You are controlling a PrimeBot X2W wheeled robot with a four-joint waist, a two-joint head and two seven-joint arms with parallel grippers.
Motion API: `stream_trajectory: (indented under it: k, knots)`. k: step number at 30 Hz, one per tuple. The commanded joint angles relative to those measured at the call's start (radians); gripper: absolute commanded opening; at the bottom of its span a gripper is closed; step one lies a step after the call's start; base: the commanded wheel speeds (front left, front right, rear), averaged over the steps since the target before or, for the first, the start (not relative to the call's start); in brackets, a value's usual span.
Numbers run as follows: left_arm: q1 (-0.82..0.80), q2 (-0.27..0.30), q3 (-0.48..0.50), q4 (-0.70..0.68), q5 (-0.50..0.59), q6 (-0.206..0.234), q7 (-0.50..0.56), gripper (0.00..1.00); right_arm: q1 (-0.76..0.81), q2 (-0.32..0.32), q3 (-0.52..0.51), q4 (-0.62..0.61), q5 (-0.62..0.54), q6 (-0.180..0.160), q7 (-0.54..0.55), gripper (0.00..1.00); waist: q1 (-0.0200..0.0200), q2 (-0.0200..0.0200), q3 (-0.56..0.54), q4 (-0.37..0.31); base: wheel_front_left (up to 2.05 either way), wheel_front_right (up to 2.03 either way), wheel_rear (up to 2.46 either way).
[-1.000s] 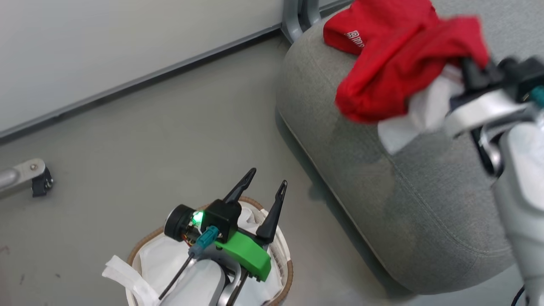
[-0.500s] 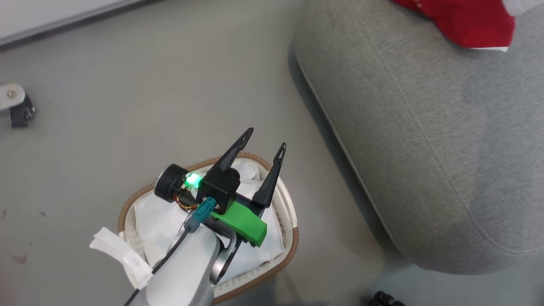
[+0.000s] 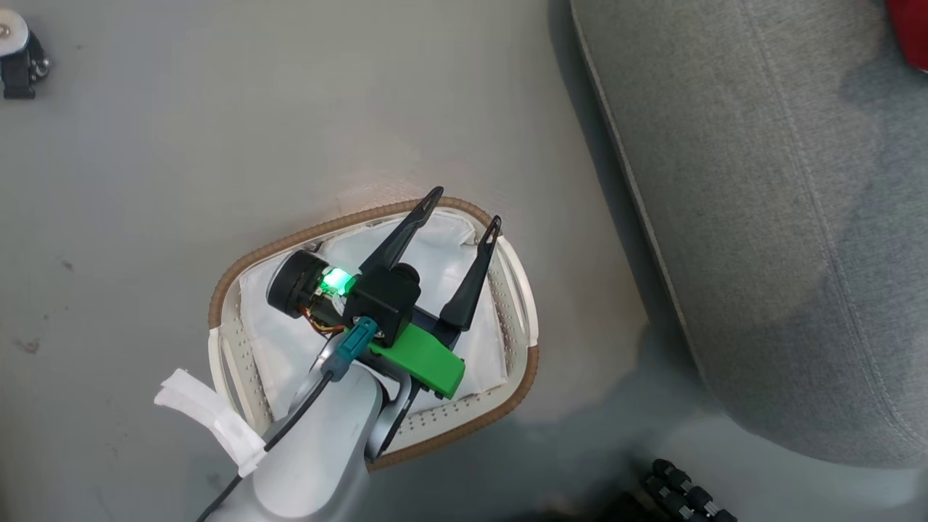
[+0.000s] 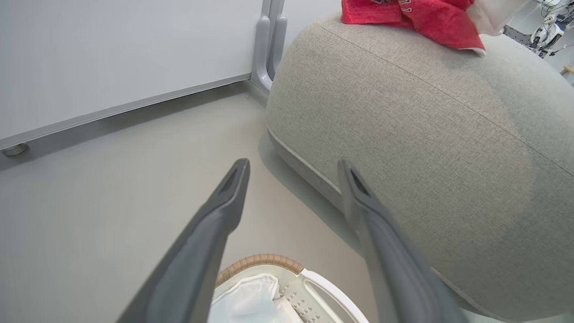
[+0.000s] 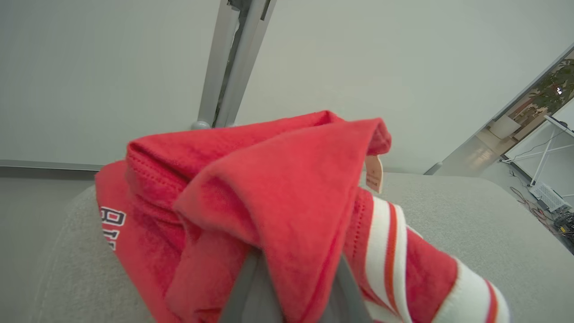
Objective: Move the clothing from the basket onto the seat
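- Left claw wide, over basket on floor, screening its liner.
- Right claw clamped on clothing heaped on seat, post behind.
- Heap lengthwise across right wrist view: lettering left, stripes right.

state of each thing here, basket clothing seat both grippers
basket: upright on floor, white liner showing inside
seat: mostly bare
clothing: bunched on seat
left gripper: jaws open, empty, above basket
right gripper: jaws shut on clothing
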Motion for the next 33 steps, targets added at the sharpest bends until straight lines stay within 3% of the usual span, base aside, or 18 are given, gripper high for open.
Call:
stream_trajectory:
  k: [1, 3, 4, 5, 6, 7, 8, 27, 33]
  knots:
    - [-0.018, -0.002, -0.002, 0.001, 0.007, 0.003, -0.001, 1.0, 0.025, 0.005, -0.01, 0.0, -0.013, -0.001, -0.004, 0.0, -0.0002, -0.0001, 0.017, 0.013, 0.0, 0.0, 0.0]
    - [-0.017, -0.003, -0.003, 0.005, 0.004, 0.003, -0.001, 1.0, 0.044, 0.021, -0.016, -0.003, -0.02, -0.001, -0.004, 0.0, -0.0002, -0.0001, 0.013, 0.011, 0.0, 0.0, 0.0]
    - [-0.016, -0.003, -0.004, 0.007, 0.002, 0.002, -0.001, 1.0, 0.054, 0.026, -0.021, -0.007, -0.023, -0.001, -0.004, 0.05, -0.0002, -0.0001, 0.009, 0.011, 0.0, 0.0, 0.0]
    - [-0.016, -0.003, -0.004, 0.009, -0.001, 0.002, -0.001, 1.0, 0.062, 0.028, -0.026, -0.009, -0.026, -0.001, -0.004, 0.29, -0.0002, -0.0001, 0.005, 0.012, 0.0, 0.0, 0.0]
    - [-0.017, -0.004, -0.004, 0.013, -0.004, 0.001, -0.001, 1.0, 0.073, 0.031, -0.03, -0.011, -0.031, -0.001, -0.004, 0.45, -0.0002, -0.0001, -0.001, 0.013, 0.0, 0.0, 0.0]
    - [-0.018, -0.004, -0.003, 0.016, -0.006, 0.0, -0.001, 1.0, 0.083, 0.034, -0.033, -0.014, -0.035, -0.001, -0.004, 0.88, -0.0002, -0.0001, -0.006, 0.013, 0.0, 0.0, 0.0]
    - [-0.018, -0.004, 0.0, 0.018, -0.007, 0.0, -0.001, 1.0, 0.095, 0.037, -0.036, -0.016, -0.038, -0.001, -0.004, 1.0, -0.0002, -0.0001, -0.015, 0.015, 0.0, 0.0, 0.0]
    - [0.111, -0.019, 0.032, -0.013, -0.092, 0.014, -0.001, 1.0, 0.44, 0.045, -0.042, -0.207, -0.073, -0.001, -0.004, 1.0, -0.0002, -0.0001, -0.265, 0.073, 0.0, 0.0, 0.0]
    - [0.164, -0.019, 0.06, -0.042, -0.149, 0.048, -0.001, 1.0, 0.466, 0.052, -0.019, -0.226, -0.049, -0.001, -0.004, 1.0, -0.0002, -0.0001, -0.374, 0.106, 0.0, 0.0, 0.0]
